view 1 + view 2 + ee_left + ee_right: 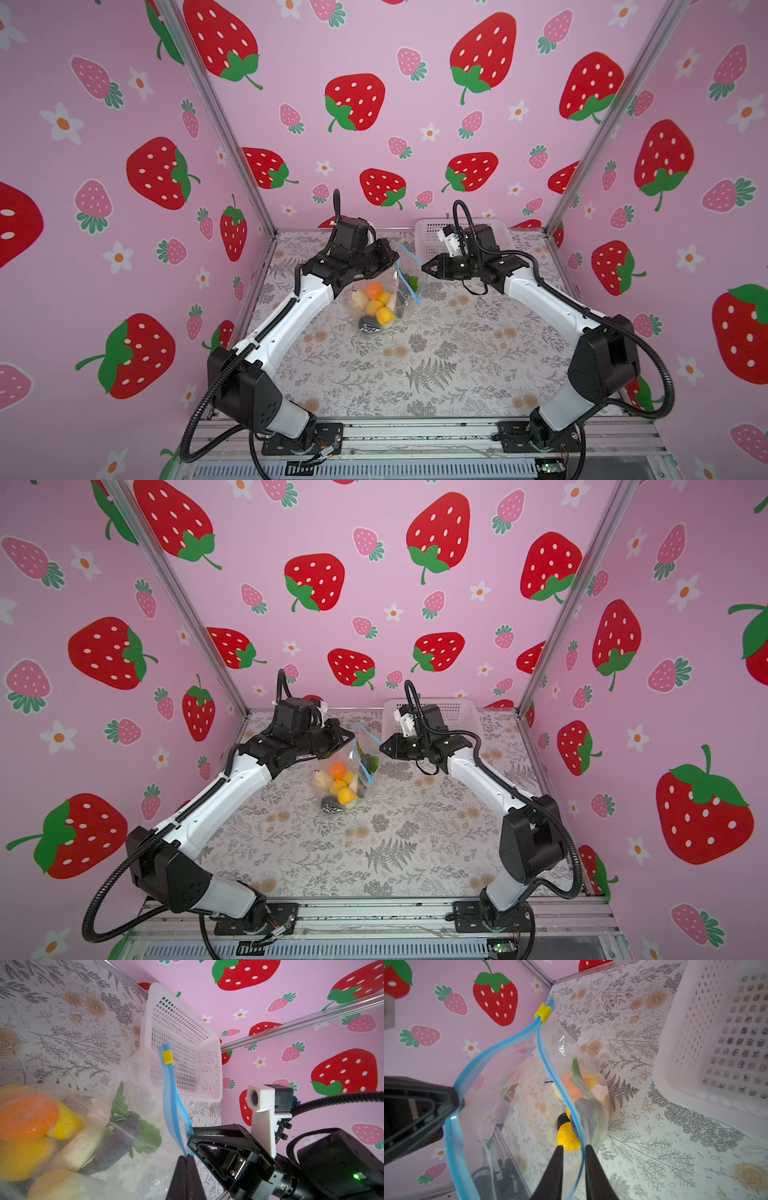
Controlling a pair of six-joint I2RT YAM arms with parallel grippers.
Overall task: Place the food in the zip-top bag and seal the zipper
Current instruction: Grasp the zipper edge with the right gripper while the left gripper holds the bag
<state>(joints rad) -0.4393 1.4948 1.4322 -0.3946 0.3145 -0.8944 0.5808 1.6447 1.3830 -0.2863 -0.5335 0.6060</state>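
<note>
– Fingers of your right gripper sit closest to the lens. They stand a narrow gap apart with one lip of the zipper threaded between them. No clamp on it that I can see.

– And my left?

– Left gripper is pinched tight on the other lip, blue strip squeezed between its fingers. The mouth gapes between your two grippers.

– Where's the bag?

– Zip-top bag hangs from those lips over the far middle of the table. Its belly appears to rest on the surface. Food is heaped in the bottom: orange, yellows, cream, a dark piece, green leaves. White basket stands just behind your right arm.

– How will it handle?

– Film is thin, crinkly and floppy, probably slick, and gives no support. The toy load looks light, yet it sags the bag and would likely swing on a lift. The strip is the only stiffish part, so hold there, never the film.

– Where do I grip to seal?

– Yellow slider sits at the strip's far end, away from both holds. My judgement: take it across its sides and anchor the strip with your other gripper.

– Risks?

– The lip could slip from a loose right grip. Twisted lips may not mate.
</note>
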